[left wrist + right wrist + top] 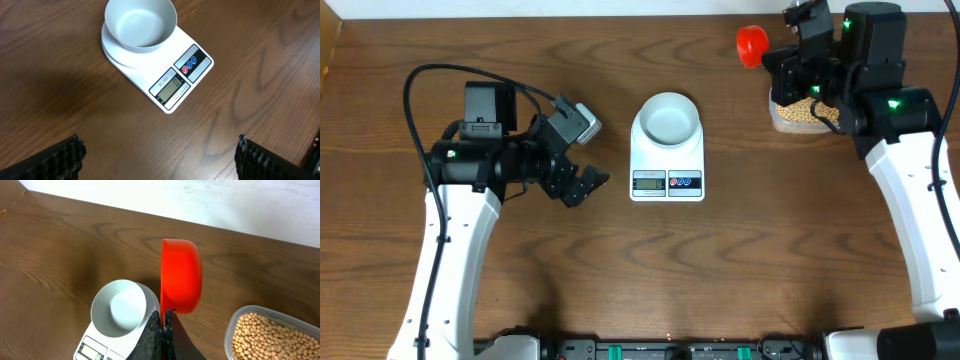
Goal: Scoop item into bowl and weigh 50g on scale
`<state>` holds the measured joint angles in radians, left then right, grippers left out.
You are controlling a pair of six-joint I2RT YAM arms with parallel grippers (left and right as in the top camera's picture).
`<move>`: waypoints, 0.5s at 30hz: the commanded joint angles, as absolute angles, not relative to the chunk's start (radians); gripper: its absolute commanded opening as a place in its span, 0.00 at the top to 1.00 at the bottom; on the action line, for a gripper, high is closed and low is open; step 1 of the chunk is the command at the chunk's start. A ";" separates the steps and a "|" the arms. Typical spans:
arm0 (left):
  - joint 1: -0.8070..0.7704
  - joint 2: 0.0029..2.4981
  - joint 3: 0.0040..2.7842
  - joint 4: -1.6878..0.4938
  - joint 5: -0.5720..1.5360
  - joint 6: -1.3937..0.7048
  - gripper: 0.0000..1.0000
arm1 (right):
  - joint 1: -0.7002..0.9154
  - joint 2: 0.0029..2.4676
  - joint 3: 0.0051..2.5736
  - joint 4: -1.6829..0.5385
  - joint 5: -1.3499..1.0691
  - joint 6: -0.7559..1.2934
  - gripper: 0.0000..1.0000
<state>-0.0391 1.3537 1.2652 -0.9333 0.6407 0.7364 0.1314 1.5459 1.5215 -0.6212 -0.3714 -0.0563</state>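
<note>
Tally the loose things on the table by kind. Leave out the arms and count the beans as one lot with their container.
bowl: 1
scale: 1
scoop: 1
tub of beans: 1
Total: 4

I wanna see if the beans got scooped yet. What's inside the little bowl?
Nothing: the bowl shows only its bare pale bottom. The beans lie in the clear tub. The scale top beneath the bowl is covered.
</note>
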 commanded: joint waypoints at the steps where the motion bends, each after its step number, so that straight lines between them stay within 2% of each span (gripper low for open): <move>1: -0.035 1.345 1.293 -0.937 0.635 0.731 0.02 | 0.139 1.544 1.537 -0.638 -0.384 -0.069 0.99; 15: -0.035 1.345 1.293 -0.937 0.635 0.731 0.02 | 0.138 1.544 1.537 -0.646 -0.356 -0.098 0.99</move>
